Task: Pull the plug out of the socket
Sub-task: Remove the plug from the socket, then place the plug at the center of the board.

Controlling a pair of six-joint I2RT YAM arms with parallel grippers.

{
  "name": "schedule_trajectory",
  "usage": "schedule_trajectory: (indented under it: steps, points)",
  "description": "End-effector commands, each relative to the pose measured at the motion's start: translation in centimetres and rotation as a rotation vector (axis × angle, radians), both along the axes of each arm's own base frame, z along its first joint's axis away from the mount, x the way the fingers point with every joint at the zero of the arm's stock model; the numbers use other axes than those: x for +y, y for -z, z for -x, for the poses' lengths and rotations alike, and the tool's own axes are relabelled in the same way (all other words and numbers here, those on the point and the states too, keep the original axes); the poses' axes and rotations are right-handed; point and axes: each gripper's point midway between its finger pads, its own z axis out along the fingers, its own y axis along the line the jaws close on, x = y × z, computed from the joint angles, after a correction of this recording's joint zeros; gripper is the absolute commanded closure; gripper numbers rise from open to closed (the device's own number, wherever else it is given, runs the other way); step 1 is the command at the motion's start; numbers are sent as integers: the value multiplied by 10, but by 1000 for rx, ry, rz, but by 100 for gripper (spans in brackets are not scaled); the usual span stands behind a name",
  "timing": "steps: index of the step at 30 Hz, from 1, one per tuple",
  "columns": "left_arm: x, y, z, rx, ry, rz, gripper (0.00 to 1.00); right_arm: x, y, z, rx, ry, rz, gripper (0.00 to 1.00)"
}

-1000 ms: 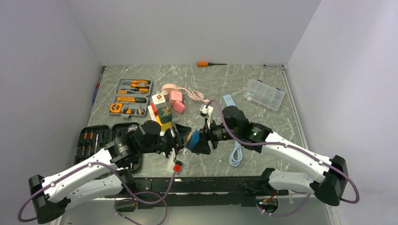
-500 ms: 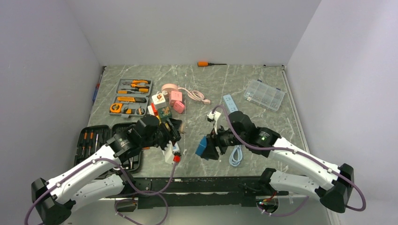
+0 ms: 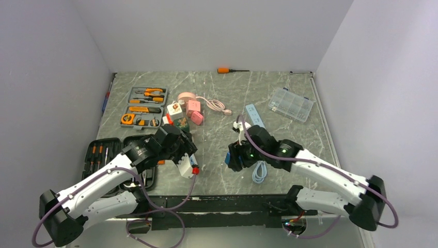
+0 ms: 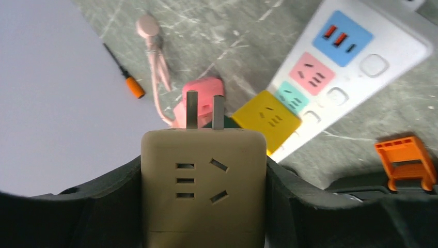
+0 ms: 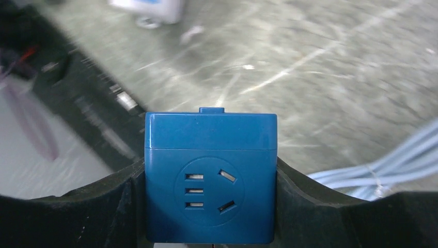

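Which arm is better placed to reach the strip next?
Left, likely: the strip lies just ahead of the left gripper, which holds a beige adapter; the right gripper, holding a blue adapter, sits farther off.

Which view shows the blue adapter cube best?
Right wrist: the blue adapter cube sits mid-frame, its outlet face towards the camera, clamped in the right gripper. Top external shows only a small blue sliver at that gripper. Left wrist shows none of it.

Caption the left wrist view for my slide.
Jaws hold a beige plug, prongs bare, clear of the white socket strip.
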Motion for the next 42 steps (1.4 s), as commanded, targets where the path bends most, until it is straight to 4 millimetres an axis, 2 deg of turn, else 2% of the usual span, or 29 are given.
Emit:
schedule_trajectory:
  steps: [1, 4, 6, 9, 12, 15, 19, 23, 26, 29, 33, 39, 41, 42]
  points:
    - [-27, -57, -5, -67, 29, 171, 100, -23, 40, -59, -52, 369, 165, 100]
    - [-41, -79, 1, -136, 112, 253, 100, -32, 73, -77, -19, 483, 241, 100]
    - [-46, -81, 8, -159, 173, 256, 100, -41, 94, -88, -1, 548, 296, 100]
    - [-50, -68, 16, -151, 226, 211, 100, -62, 114, -106, 13, 667, 378, 94]
    - [-54, -54, 20, -122, 241, 184, 100, -76, 130, -113, 44, 750, 415, 89]
    - [-59, -46, 21, -94, 244, 174, 100, -82, 147, -111, 90, 794, 425, 86]
    - [-67, -41, 21, -74, 252, 172, 100, -108, 162, -104, 140, 917, 468, 81]
    - [-79, -32, 23, -36, 273, 158, 100, -139, 163, -99, 193, 1068, 445, 80]
    - [-89, -24, 26, -17, 298, 145, 100, -161, 151, -103, 203, 1190, 363, 79]
    - [-100, -16, 28, -1, 327, 128, 100, -182, 144, -108, 209, 1270, 286, 72]
    - [-118, -6, 28, 28, 358, 96, 100, -184, 134, -116, 213, 1236, 264, 55]
    - [-158, 1, 26, 84, 367, 94, 100, -173, 130, -117, 228, 1148, 249, 19]
    - [-172, 2, 24, 114, 351, 97, 100, -173, 129, -115, 230, 1134, 256, 2]
    - [-178, 4, 24, 131, 343, 95, 100, -173, 127, -115, 228, 1128, 255, 1]
